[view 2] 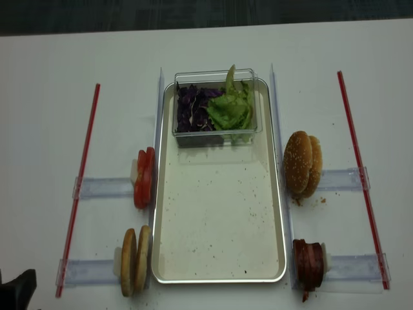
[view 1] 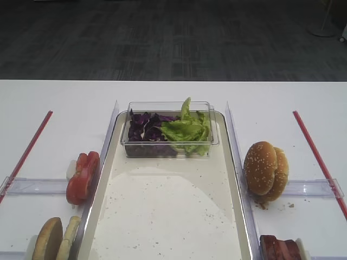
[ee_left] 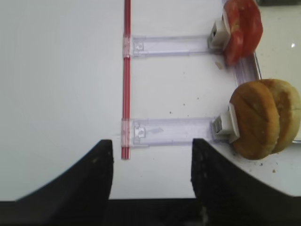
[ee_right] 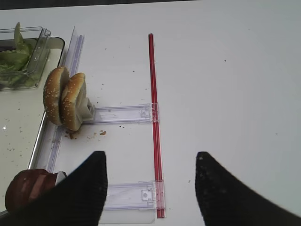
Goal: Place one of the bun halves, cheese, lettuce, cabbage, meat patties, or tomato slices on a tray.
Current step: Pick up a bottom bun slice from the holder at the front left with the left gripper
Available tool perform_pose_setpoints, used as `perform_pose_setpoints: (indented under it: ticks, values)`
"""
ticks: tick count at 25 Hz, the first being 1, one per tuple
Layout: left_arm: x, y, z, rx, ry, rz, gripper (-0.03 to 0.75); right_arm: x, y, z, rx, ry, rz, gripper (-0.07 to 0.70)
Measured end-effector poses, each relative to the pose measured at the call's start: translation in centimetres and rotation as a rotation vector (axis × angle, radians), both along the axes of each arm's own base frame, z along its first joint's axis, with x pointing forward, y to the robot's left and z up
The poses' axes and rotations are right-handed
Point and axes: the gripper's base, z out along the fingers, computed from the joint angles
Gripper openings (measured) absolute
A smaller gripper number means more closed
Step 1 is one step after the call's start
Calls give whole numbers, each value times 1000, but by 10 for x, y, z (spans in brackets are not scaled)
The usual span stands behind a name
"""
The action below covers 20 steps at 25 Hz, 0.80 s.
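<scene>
Centrally sits the tray (view 2: 219, 258), its crumb-speckled floor bare of food; at its far end a clear tub (view 2: 216, 132) holds the cabbage (view 2: 192, 111) and the lettuce (view 2: 232, 110); just off its left rim stand the tomato slices (view 2: 144, 177) and, nearer, the bun halves (view 2: 135, 260), both edge-on; just off its right rim stand two sesame buns (view 2: 302, 163) and the meat patties (view 2: 308, 261). Left of the tray, the left gripper (ee_left: 151, 155) hovers above the white table (ee_left: 56, 70), jaws apart, nothing between them; right of the tray, the right gripper (ee_right: 150, 172) likewise hangs spread and empty.
</scene>
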Motion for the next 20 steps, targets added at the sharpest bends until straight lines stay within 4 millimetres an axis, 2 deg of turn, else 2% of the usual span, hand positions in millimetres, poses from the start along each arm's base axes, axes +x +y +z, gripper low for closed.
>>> perform_pose_setpoints:
  ticks: [10, 20]
  values:
    - [46, 1, -15, -10, 317, 0, 347, 0, 0, 0, 0, 0, 0, 445]
    - [74, 2, -35, -17, 551, 0, 347, 0, 0, 0, 3, 0, -2, 445]
